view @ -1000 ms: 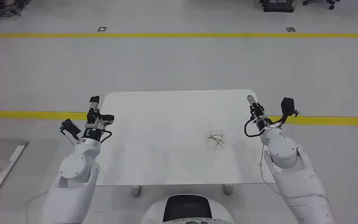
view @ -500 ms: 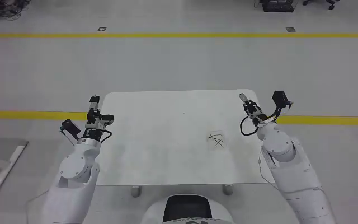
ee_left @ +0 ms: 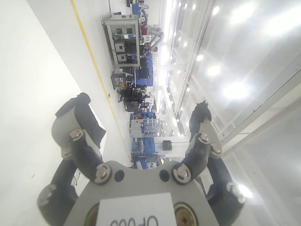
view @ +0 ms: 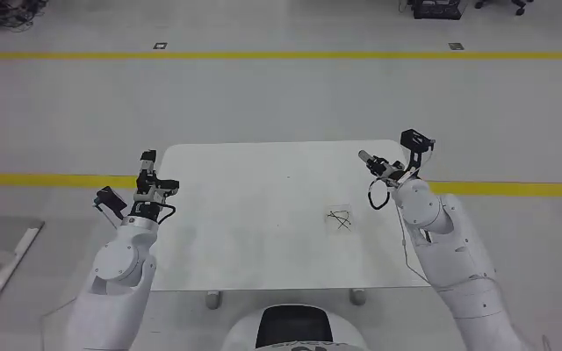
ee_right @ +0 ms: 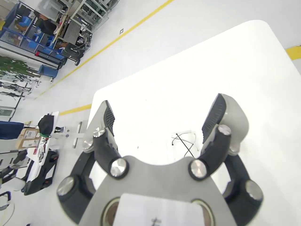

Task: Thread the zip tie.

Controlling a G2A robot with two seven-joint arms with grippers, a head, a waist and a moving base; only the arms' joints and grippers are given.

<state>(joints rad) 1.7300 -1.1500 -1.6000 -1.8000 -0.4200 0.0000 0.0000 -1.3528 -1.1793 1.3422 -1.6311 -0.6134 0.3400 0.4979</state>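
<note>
Left hand: The left hand is hanging at the counter's left edge with its fingers spread wide. It is holding nothing and sits well apart from the zip tie.
Counter: A white counter with rounded corners is carrying the work.
Zip tie, place: The zip tie is lying flat on the right part of the counter, about midway between its far and near edges. It is showing as a few thin black strands crossing one another; how many ties there are is too small to tell.
Zip tie, handling: It is probably very light, springy and smooth, so it is likely to slide or flick away under a clumsy pinch. Lying flat on the surface, it offers little height to grip.
Zip tie, hold: A pinch across a straight stretch, away from the crossing, is looking safest and would leave the tip free for threading.
Zip tie, direction: The straightest strand is running diagonally, from far-left to near-right, while another is curving across it. Which end carries the locking head is too small to tell.
Right hand: The right hand is hanging over the far right part of the counter, beyond the zip tie and not touching it. Its fingers are wide apart and empty.
</note>
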